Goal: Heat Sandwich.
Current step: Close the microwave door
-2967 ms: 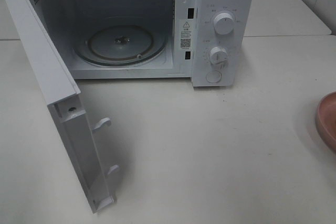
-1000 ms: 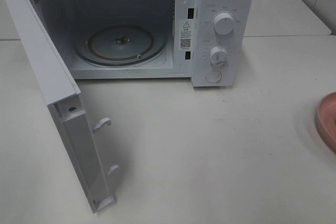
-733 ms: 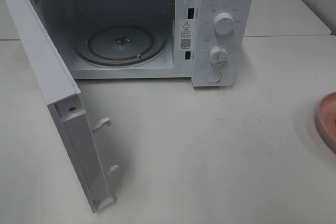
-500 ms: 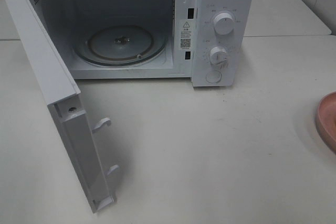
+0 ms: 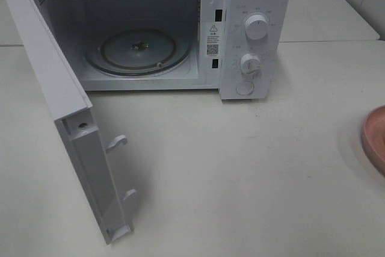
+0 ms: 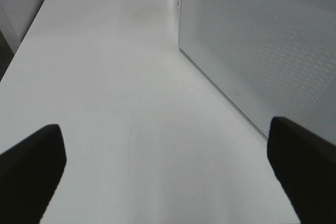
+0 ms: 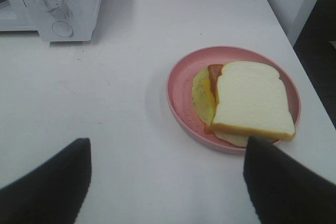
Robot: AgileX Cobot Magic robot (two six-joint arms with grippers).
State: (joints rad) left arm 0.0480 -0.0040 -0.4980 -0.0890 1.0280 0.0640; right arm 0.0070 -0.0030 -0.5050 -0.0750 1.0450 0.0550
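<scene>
The sandwich (image 7: 252,103), white bread with a tan crust and pale yellow-green filling sticking out, lies on a round pink plate (image 7: 181,80). Only the plate's rim (image 5: 374,139) shows at the right edge of the exterior high view. My right gripper (image 7: 165,144) hovers open just short of the plate, its dark fingers (image 7: 50,182) wide apart and holding nothing. The microwave (image 5: 255,34) stands open with a bare glass turntable (image 5: 137,51). My left gripper (image 6: 164,127) is open over bare table beside the door's outer face (image 6: 262,51). Neither gripper shows in the exterior high view.
The microwave door (image 5: 72,124) swings out to the front left, with two latch hooks (image 5: 117,142) on its edge. Two knobs (image 5: 257,26) and a button (image 5: 245,88) sit on the control panel. The table's right edge (image 7: 310,77) runs close behind the plate.
</scene>
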